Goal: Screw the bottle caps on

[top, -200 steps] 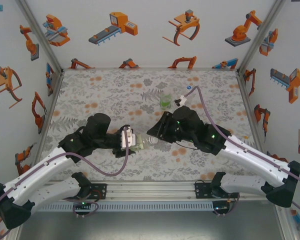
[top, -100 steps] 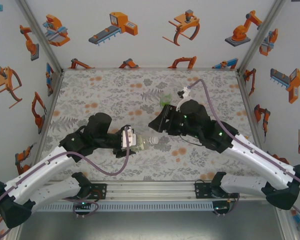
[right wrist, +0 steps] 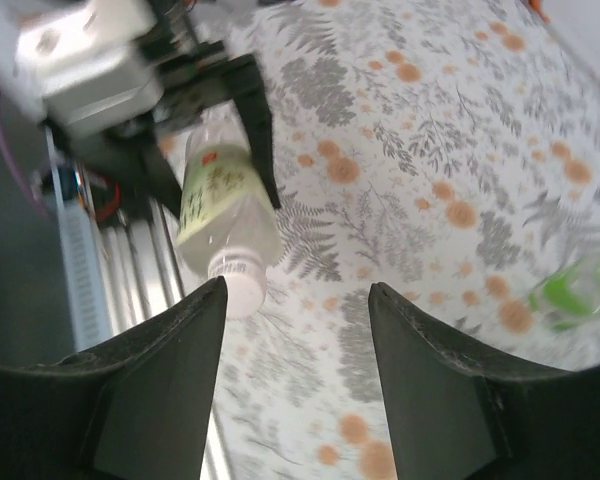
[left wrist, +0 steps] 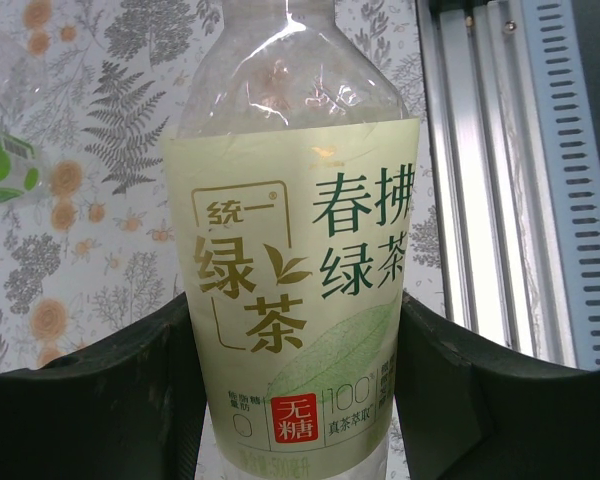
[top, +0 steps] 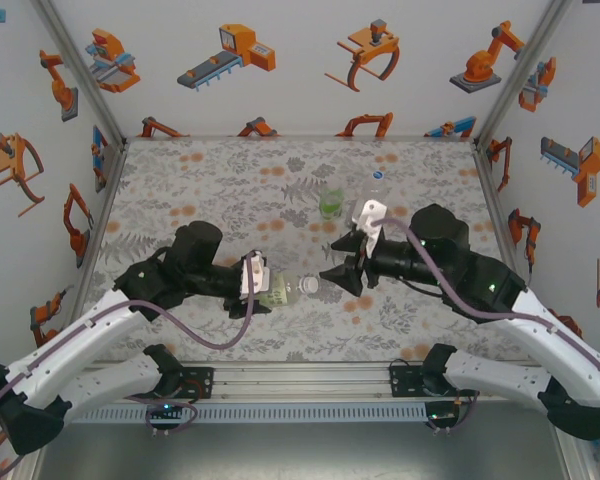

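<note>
My left gripper (top: 267,287) is shut on the bottle with the pale yellow-green label (top: 283,290), held lying sideways above the table. Its white cap (top: 310,285) sits on the neck and points right. In the left wrist view the label (left wrist: 300,270) stands between both black fingers (left wrist: 110,390). My right gripper (top: 338,278) is open just right of the cap, apart from it. In the right wrist view the cap (right wrist: 238,290) lies beside the left fingertip, outside the gap of the right gripper (right wrist: 295,290). A green-labelled bottle (top: 330,203) stands behind.
A nearly plain clear bottle (top: 378,182) stands at the back right, close to the right arm's cable. The aluminium rail (left wrist: 500,150) runs along the near table edge. The green bottle shows blurred (right wrist: 575,290) at the right of the right wrist view.
The right gripper has opened off the cap end of the held bottle and drawn back to the right. The left gripper and its bottle have stayed put.
</note>
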Controlling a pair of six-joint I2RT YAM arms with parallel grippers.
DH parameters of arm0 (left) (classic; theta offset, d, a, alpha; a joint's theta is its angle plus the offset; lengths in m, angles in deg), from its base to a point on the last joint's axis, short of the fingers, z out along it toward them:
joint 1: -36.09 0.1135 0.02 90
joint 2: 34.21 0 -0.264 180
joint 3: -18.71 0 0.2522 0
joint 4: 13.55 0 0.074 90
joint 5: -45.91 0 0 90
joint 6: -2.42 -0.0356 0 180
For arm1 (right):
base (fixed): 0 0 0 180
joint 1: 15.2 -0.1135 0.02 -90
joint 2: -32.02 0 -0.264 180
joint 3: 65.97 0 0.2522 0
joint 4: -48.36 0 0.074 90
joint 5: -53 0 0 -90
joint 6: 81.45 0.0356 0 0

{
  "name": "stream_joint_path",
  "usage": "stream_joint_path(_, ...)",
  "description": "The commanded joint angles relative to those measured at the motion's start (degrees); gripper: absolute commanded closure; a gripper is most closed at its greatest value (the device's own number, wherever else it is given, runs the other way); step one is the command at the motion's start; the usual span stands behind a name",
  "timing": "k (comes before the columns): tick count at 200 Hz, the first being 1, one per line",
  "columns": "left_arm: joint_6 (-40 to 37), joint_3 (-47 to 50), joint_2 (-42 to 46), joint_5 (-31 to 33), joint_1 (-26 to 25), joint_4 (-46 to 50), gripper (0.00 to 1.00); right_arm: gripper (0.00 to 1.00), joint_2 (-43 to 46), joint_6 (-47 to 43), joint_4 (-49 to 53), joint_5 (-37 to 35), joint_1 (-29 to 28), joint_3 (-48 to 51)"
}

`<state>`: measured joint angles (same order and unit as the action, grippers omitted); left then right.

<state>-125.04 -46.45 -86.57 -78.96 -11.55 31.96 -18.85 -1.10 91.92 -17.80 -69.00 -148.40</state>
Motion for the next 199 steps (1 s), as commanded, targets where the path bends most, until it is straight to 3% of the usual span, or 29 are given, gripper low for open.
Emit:
stream_joint_path(1,0.68,-2.17,-0.6,-4.71,0.01,2.39,1.0,0.45,0.99,-23.16,4.79,10.26,-0.07,-0.09)
stream_joint_path(24,1.28,-2.78,-0.9,-6.61,0.0,3.08,1.0,0.43,1.0,-29.02,5.17,13.01,-0.16,0.98)
stream_joint_path(63,1.61,-3.31,-1.1,-7.22,0.0,4.28,1.0,0.41,-0.24,-29.11,3.99,16.22,-1.27,1.94)
stream_joint_path(199,2.79,-3.09,-2.06,-8.93,0.33,3.45,1.0,0.51,-0.98,-26.32,-2.98,9.62,-5.88,6.71)
